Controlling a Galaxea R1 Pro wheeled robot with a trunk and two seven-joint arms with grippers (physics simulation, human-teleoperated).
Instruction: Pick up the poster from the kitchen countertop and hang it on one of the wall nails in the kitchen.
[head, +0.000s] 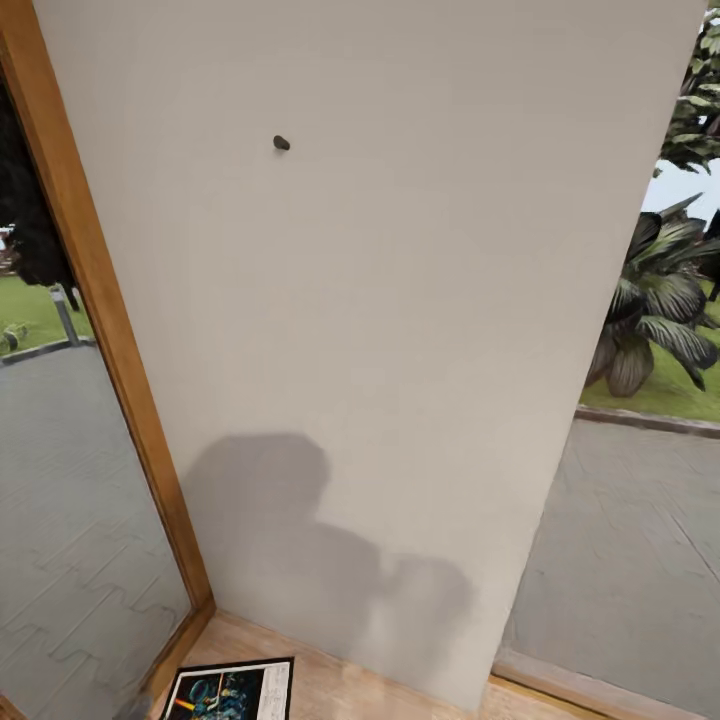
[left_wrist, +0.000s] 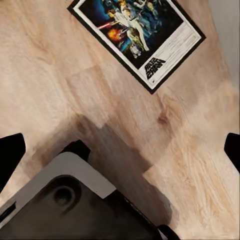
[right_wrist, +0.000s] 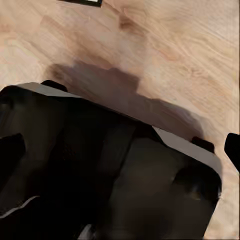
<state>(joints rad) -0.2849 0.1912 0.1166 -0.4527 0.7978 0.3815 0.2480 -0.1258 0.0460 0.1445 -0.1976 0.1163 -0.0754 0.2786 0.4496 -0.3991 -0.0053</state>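
A plain pale wall (head: 380, 330) stands straight ahead, with the wall nail (head: 281, 143), a small dark stub, sticking out high on it. A soft shadow (head: 300, 540) lies across the wall's lower part. A wooden frame (head: 100, 320) edges the wall on one side, paving and grass beyond it. On the other side stands a broad-leaved plant (head: 660, 300). The poster (head: 232, 690) lies flat on the wooden floor (head: 350, 690), near the wall's foot.
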